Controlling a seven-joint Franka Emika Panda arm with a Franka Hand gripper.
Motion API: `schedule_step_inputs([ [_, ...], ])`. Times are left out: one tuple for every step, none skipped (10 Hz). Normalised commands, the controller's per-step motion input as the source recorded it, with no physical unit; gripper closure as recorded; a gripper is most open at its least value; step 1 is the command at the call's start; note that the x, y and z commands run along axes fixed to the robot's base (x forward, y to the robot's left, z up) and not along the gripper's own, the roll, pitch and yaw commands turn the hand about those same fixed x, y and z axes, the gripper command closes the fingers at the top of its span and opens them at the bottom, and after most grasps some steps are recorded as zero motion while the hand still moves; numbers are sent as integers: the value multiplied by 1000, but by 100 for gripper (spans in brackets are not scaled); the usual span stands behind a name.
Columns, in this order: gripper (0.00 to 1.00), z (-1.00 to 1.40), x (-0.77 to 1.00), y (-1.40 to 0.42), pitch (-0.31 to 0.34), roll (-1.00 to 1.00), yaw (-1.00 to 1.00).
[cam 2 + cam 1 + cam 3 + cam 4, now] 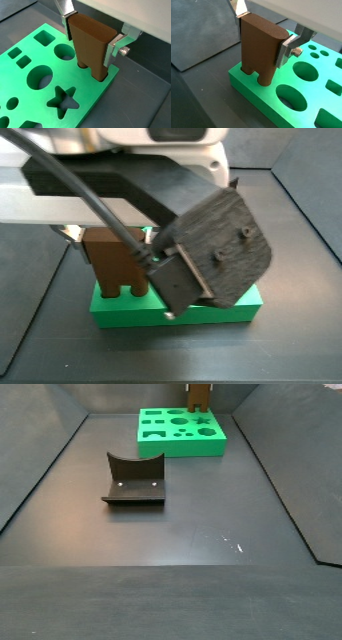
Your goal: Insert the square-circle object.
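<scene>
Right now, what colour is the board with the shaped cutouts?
Bright green board, clearest in a wrist view.

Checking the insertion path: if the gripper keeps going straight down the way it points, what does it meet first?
The gripper holds a brown two-pronged piece over the green board. Straight down, the prongs meet the board first, at its edge holes, which they seem to have already entered; depth is unclear.

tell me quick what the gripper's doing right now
Gripper: over the green board, fingers shut on the brown two-pronged piece, its prongs at the board.
</scene>
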Motion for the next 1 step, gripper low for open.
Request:
schedule_step_inputs([
  [100, 0, 0, 0, 0, 0, 0],
])
